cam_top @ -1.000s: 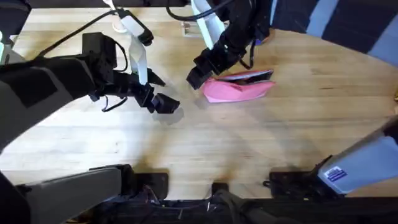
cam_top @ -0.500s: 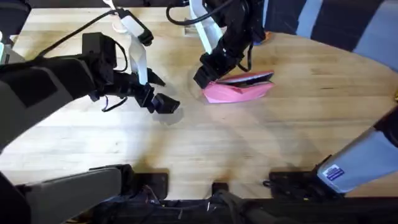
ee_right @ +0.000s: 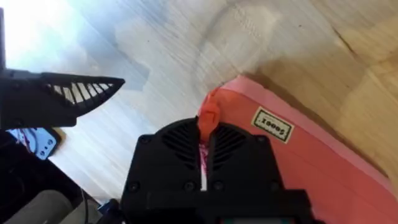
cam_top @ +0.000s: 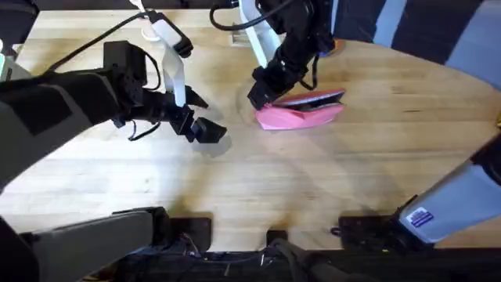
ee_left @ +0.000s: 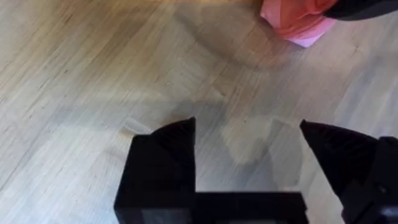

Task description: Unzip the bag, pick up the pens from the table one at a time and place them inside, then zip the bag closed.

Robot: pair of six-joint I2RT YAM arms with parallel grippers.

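Observation:
The pink bag lies on the table right of centre, a dark grey strip showing along its top edge. My right gripper is at the bag's left end. In the right wrist view it is shut on a pink fabric tab at the tip of the bag, beside a small white label. My left gripper hovers over bare wood left of the bag. In its own view it is open with nothing between its fingers, and the bag's corner is beyond it. The pens are out of view.
A small pale object sits at the table's back edge behind the right arm. The table's far edge runs straight until the right arm hides it. Bare wood stretches across the front and right of the table.
My right gripper has shifted slightly to the right at the bag's left end. The left arm has stayed still.

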